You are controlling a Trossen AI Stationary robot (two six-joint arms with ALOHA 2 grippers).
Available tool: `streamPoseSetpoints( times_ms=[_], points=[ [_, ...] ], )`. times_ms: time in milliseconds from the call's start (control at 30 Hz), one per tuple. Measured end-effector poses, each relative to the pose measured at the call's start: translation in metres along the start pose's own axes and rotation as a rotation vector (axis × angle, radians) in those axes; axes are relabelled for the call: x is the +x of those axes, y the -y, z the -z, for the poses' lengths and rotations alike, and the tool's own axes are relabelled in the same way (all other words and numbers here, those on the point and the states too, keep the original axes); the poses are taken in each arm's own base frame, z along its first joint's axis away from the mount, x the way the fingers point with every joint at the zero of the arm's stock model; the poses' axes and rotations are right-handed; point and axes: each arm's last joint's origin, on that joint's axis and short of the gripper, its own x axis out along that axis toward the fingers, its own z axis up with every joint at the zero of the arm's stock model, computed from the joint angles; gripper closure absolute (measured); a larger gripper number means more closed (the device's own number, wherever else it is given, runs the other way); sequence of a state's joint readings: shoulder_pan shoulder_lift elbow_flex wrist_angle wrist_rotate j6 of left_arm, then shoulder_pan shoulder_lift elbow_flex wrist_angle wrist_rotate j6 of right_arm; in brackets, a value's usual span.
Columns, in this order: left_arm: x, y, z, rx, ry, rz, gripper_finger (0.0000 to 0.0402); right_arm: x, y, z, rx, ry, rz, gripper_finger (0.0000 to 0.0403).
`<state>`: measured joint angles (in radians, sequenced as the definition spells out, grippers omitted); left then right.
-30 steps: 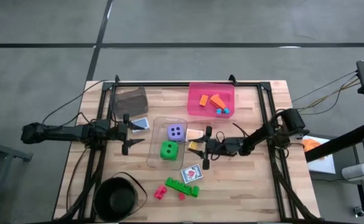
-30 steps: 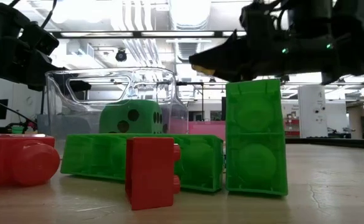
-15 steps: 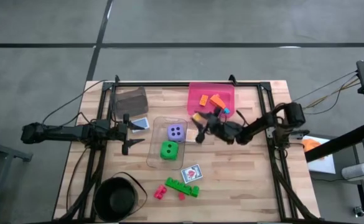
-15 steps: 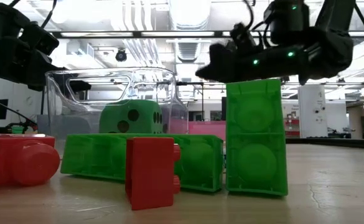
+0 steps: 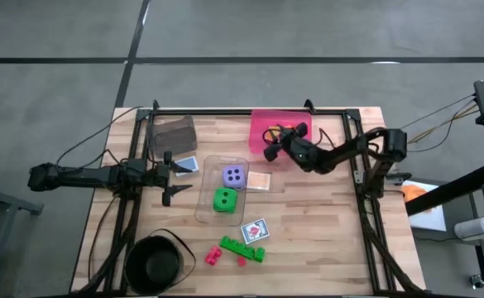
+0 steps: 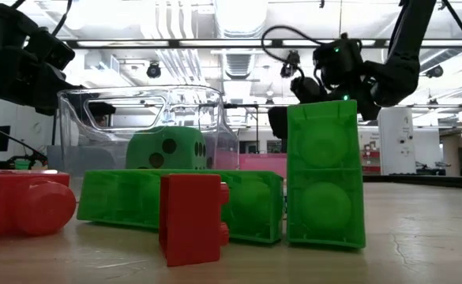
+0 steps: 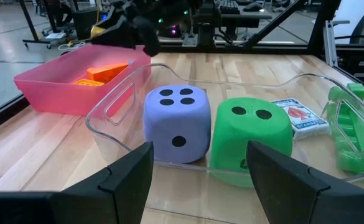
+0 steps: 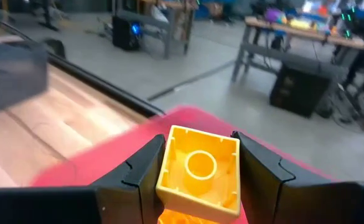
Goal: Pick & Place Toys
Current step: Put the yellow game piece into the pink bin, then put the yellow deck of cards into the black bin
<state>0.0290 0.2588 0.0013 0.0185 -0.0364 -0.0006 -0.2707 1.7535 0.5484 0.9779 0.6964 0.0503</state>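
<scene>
My right gripper (image 5: pixel 272 142) hangs over the pink bin (image 5: pixel 304 122), shut on a yellow brick (image 8: pixel 197 174). An orange brick (image 7: pixel 107 70) lies in that bin. A purple die (image 5: pixel 234 175) and a green die (image 5: pixel 223 199) sit in the clear bin (image 5: pixel 211 213). A tan card (image 5: pixel 261 181) lies flat beside it. Near the front lie a picture card (image 5: pixel 255 231), green bricks (image 5: pixel 243 248) and a red brick (image 5: pixel 214 255). My left gripper (image 5: pixel 172 177) waits open at the clear bin's left side. My right gripper pinches the yellow brick between its two fingers, one on each of two opposite side walls (image 8: pixel 167 163). The brick's hollow underside faces the wrist camera. The fingers reach in about level from the table's right. The brick hangs clear above the pink bin.
A grey bin (image 5: pixel 173 132) stands at the far left and a black bowl (image 5: pixel 154 263) at the near left. A blue card (image 5: pixel 188 165) lies by my left gripper. Dark frame rails (image 5: pixel 351 157) run along the table's sides.
My right gripper has swung from beside the clear bin's right side toward the table's far edge, turning as it went. It now hangs over the pink bin, carrying the yellow brick clear of the table. The tan card has stayed where it lay.
</scene>
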Motion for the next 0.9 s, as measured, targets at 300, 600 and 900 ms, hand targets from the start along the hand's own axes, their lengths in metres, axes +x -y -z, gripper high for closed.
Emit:
streamPoseSetpoints(
  times_ms=[300, 600, 900],
  points=[
    [0.0, 0.0, 0.0, 0.0, 0.0, 0.0, 0.0144, 0.0031, 0.0061, 0.0112, -0.06, -0.1, 0.026, 0.0212],
    [0.0, 0.0, 0.0, 0.0, 0.0, 0.0, 0.0144, 0.0031, 0.0064, 0.0111, -0.031, -0.099, 0.035, 0.0175],
    [0.0, 0.0, 0.0, 0.0, 0.0, 0.0, 0.0144, 0.0034, 0.005, 0.0093, -0.02, -0.096, -0.001, 0.0172]
  ],
)
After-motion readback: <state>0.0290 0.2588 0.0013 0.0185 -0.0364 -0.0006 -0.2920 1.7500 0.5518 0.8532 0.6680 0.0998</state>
